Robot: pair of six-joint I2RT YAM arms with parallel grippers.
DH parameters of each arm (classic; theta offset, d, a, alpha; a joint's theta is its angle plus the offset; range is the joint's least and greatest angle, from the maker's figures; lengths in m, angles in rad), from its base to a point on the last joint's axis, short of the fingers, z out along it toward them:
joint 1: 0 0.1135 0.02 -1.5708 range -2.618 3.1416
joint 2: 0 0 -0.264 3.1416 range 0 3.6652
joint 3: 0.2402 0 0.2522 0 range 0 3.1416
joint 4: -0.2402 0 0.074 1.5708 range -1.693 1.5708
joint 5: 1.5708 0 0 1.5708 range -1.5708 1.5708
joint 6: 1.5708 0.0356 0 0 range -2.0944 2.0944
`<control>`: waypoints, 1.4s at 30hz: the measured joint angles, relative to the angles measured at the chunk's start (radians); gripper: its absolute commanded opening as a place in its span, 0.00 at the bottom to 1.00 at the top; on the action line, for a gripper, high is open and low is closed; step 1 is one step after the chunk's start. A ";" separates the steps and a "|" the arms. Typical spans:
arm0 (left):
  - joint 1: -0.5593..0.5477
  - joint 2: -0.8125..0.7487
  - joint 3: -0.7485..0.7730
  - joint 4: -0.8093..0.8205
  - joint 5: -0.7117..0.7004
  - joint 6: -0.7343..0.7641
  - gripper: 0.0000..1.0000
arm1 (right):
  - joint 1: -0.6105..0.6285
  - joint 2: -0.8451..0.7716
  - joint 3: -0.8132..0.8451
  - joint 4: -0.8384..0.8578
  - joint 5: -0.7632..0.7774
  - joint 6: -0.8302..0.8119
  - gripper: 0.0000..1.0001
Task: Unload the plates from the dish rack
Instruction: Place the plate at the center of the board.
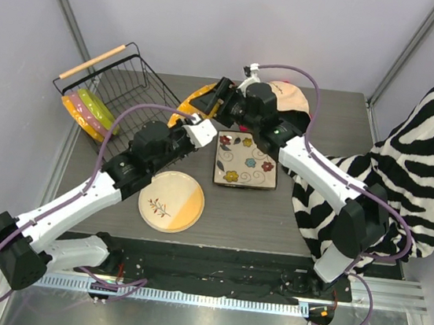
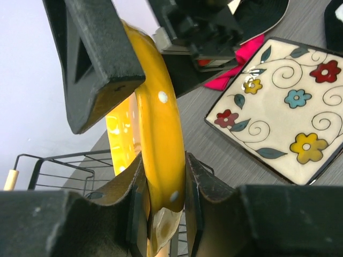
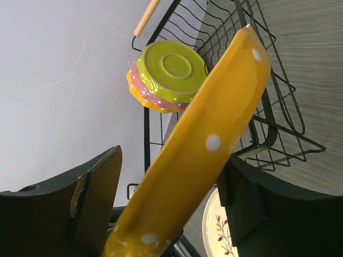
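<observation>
Far to the left of the overhead view, the dish rack (image 1: 126, 92) sits tipped at the table's (image 1: 265, 220) back corner, one wooden handle (image 1: 92, 61) raised. A stack of round plates (image 1: 88, 111), green, pink and orange, stands on edge at the rack's left end, seemingly just inside the wire, though the angle does not settle that.

Next comes the left arm, reaching diagonally from the near left corner toward the middle of the table. The left gripper (image 2: 161, 206) is clamped on the lower rim of a yellow-orange dotted plate (image 2: 161, 134), a pad pressed flat against each face. That plate is held on edge in the air, just beside the rack's right end and clear of the wires.

Below it, a round cream-and-yellow plate (image 1: 171, 200) with a small sprig lies flat on the table near the front edge.

The right gripper (image 3: 170, 160) meets the same dotted plate from the other side, one finger on each face of the upper rim. Its jaws stand wider than the left pair, and I cannot tell whether they press on the plate or only bracket it.

Right of the grippers, the square flowered plate (image 1: 245, 160) lies flat on the table, apart from the round one. A cream-and-black cap (image 1: 292, 99) lies behind the right arm, and a zebra-striped cloth (image 1: 416, 155) hangs over the table's right edge.
</observation>
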 measured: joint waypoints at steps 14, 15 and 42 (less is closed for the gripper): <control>-0.052 0.034 -0.041 0.027 -0.046 0.114 0.11 | -0.013 0.002 -0.035 -0.072 0.053 0.097 0.17; -0.052 0.036 -0.041 0.026 -0.047 0.115 0.15 | -0.016 0.002 -0.042 -0.064 0.049 0.101 0.14; -0.047 0.044 0.189 -0.013 0.034 -0.214 1.00 | -0.064 -0.094 -0.262 0.272 -0.097 0.105 0.01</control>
